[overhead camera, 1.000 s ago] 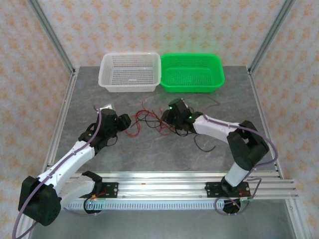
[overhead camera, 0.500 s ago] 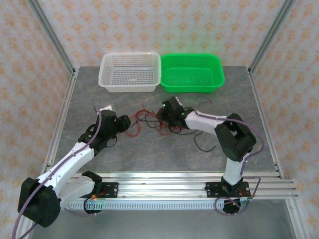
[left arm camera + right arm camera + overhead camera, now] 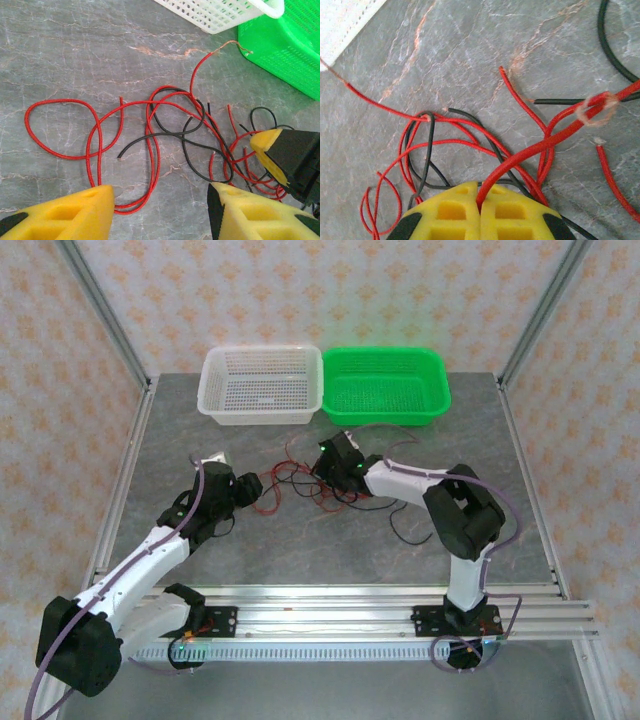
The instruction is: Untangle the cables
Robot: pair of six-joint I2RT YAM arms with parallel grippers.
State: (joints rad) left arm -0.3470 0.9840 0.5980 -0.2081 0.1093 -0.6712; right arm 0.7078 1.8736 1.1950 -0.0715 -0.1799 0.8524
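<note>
The worktop [image 3: 300,550] is showing a grey, marble-veined surface. Walls [image 3: 300,290] papered in a pale floral pattern are enclosing it on three sides, with metal posts [image 3: 100,310] standing at the far corners. A rail [image 3: 320,615] is running along the near edge and is carrying both arm bases. A white basket [image 3: 262,415] and a green basket [image 3: 385,412] are sitting side by side, touching, at the far edge.

The cables [image 3: 300,480] are lying in a loose red and black tangle at the middle of the worktop, in front of the baskets and between the two claws.

The left arm is reaching forward and inward, low over the surface. The left claw [image 3: 160,192] is standing with its fingers [image 3: 75,215] apart at the near left side of the tangle, and a red loop [image 3: 132,204] is lying in the gap between them.

The right arm is folding at the elbow and is stretching left across the worktop. The right claw [image 3: 480,197] is resting with its fingers together, clamped on a red cable [image 3: 535,145] that is rising from between them and running off to the right.
</note>
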